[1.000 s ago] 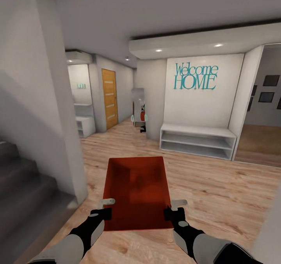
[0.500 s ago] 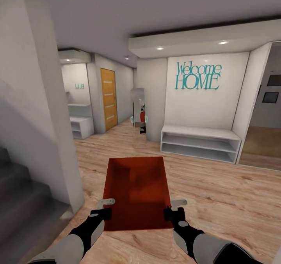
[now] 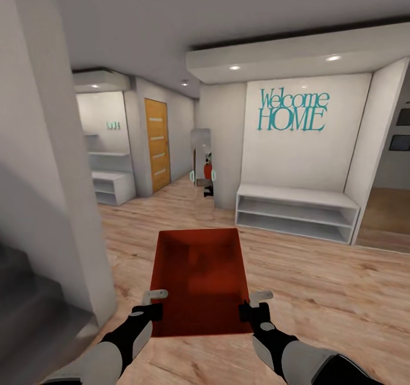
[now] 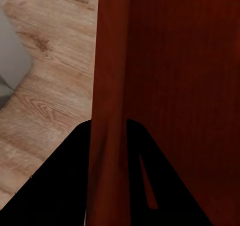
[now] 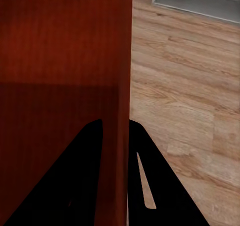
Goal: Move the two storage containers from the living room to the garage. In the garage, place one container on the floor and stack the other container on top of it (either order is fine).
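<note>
One orange-red open-top storage container (image 3: pixel 199 279) hangs in front of me above the light wood floor, carried between both arms. My left gripper (image 3: pixel 152 303) is shut on its left wall near the front corner, and the left wrist view has that wall (image 4: pixel 107 110) clamped between two black fingers. My right gripper (image 3: pixel 253 304) is shut on the right wall, seen as a red edge (image 5: pixel 120 110) between its fingers. The bin is empty inside.
I am in a hallway with a white wall lettered "Welcome HOME" (image 3: pixel 293 111) over a low white shelf bench (image 3: pixel 296 211). A white pillar (image 3: pixel 51 174) and dark stairs (image 3: pixel 28 316) stand close at the left. A wooden door (image 3: pixel 158 144) lies ahead left.
The whole view has shifted: the pillar and stairs slid left and the hall beyond opened up, so I have moved forward and turned. The bin and both grippers keep their place relative to me.
</note>
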Motion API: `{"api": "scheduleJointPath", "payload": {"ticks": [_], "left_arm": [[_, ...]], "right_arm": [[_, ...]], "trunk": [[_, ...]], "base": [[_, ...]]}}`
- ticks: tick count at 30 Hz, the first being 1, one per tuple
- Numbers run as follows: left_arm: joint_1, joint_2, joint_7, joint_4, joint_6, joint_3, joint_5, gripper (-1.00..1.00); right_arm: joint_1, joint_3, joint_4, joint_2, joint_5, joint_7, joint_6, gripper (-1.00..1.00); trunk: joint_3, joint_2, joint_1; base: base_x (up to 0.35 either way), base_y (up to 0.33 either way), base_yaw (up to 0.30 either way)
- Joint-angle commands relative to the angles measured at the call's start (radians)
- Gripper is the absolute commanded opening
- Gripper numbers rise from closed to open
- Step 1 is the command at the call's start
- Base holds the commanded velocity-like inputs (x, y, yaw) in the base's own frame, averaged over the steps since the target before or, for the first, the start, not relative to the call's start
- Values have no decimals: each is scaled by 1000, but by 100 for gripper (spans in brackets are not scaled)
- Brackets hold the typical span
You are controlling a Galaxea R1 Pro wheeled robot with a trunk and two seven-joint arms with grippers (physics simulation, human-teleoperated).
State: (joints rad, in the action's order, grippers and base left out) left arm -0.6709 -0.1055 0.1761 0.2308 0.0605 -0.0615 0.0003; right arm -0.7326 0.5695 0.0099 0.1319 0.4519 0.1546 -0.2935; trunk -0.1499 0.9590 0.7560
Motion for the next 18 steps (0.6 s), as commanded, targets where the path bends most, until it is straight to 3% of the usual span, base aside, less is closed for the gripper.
{"api": "scheduleJointPath", "payload": {"ticks": [1,18], "left_arm": [[0,50,6,4,7,-47,40,-100],[-1,51,6,4,7,-47,40,-100]], "right_arm": [[-1,-60,-2,0,-6,2,-1,-100],[-1,-60,-2,0,-6,1,-1,-100]], "trunk": [[-1,1,1],[-1,1,1]], "base": [[322,0,0],[322,0,0]]}}
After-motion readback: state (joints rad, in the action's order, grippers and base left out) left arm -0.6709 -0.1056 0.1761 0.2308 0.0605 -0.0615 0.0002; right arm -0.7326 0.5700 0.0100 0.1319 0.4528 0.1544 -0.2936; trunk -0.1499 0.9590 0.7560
